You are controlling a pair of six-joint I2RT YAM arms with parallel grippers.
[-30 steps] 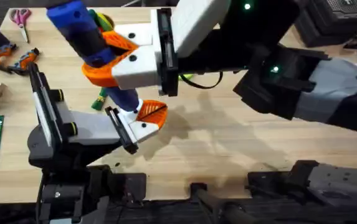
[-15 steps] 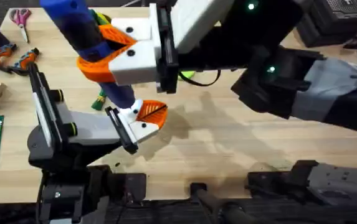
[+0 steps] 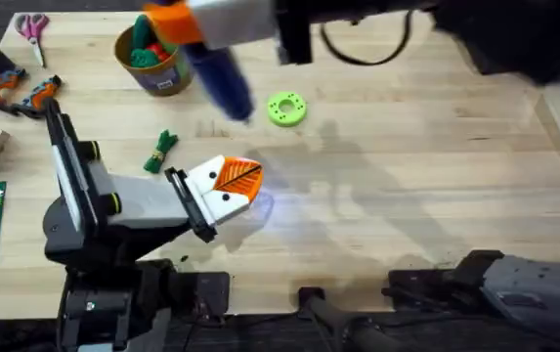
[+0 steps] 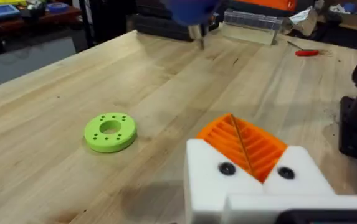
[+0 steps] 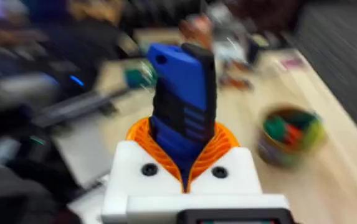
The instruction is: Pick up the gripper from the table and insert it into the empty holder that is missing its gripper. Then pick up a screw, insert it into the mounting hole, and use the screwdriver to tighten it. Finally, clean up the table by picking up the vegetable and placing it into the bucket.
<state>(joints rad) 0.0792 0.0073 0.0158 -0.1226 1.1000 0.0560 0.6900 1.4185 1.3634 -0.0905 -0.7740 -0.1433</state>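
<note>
The right tool [image 5: 184, 158] is clamped and raised high; the left tool [image 3: 229, 188] lies low, pads together.

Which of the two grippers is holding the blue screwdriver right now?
The right gripper: its orange pads clamp the blue screwdriver. The left gripper rests low over the table, closed on nothing.
</note>
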